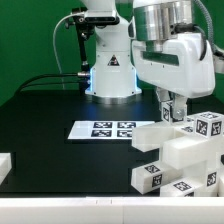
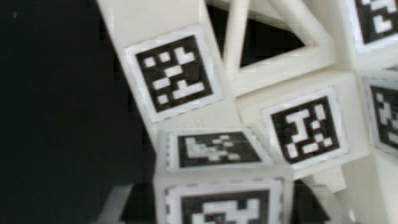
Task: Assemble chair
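The chair's white tagged parts (image 1: 185,155) are joined into a partly built chair at the exterior view's right. My gripper (image 1: 172,110) reaches down onto the top of this chair. In the wrist view a small white block (image 2: 222,195) with a square tag on its face sits between the two dark fingers (image 2: 125,200), which press against its sides. My gripper (image 2: 217,208) is shut on that block. Beyond it stand more tagged chair parts (image 2: 175,75), one a tilted panel, another a block (image 2: 302,128). The contact itself is blurred.
The marker board (image 1: 102,129) lies flat on the black table (image 1: 40,120) just to the exterior view's left of the chair. The arm's base (image 1: 110,75) stands behind it. Another white piece (image 1: 5,165) shows at the left edge.
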Motion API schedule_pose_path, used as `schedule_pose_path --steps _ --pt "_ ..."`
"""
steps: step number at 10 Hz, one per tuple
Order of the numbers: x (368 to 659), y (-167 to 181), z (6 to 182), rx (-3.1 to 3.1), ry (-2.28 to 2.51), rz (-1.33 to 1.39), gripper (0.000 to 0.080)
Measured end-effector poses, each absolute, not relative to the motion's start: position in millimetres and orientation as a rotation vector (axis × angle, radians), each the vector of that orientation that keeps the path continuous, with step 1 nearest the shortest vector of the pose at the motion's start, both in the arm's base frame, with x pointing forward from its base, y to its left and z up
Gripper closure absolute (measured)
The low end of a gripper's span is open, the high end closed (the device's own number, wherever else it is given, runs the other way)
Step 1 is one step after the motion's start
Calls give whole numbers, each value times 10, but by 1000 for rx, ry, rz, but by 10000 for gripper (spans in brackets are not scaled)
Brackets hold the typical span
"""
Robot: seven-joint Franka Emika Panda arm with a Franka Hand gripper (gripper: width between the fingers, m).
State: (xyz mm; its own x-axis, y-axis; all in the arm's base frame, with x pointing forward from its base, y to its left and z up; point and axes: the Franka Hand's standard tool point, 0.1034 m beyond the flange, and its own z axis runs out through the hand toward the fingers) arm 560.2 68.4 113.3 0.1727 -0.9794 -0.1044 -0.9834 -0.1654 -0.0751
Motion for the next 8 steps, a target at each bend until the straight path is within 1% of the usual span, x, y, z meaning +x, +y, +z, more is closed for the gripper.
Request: schedule_pose_path --steps 5,7,8 --pt "5624 764 1144 -1949 2283 80 518" --pt "5623 766 1143 -1979 2257 77 518" --pt "5610 778 1137 -2046 2198 80 395"
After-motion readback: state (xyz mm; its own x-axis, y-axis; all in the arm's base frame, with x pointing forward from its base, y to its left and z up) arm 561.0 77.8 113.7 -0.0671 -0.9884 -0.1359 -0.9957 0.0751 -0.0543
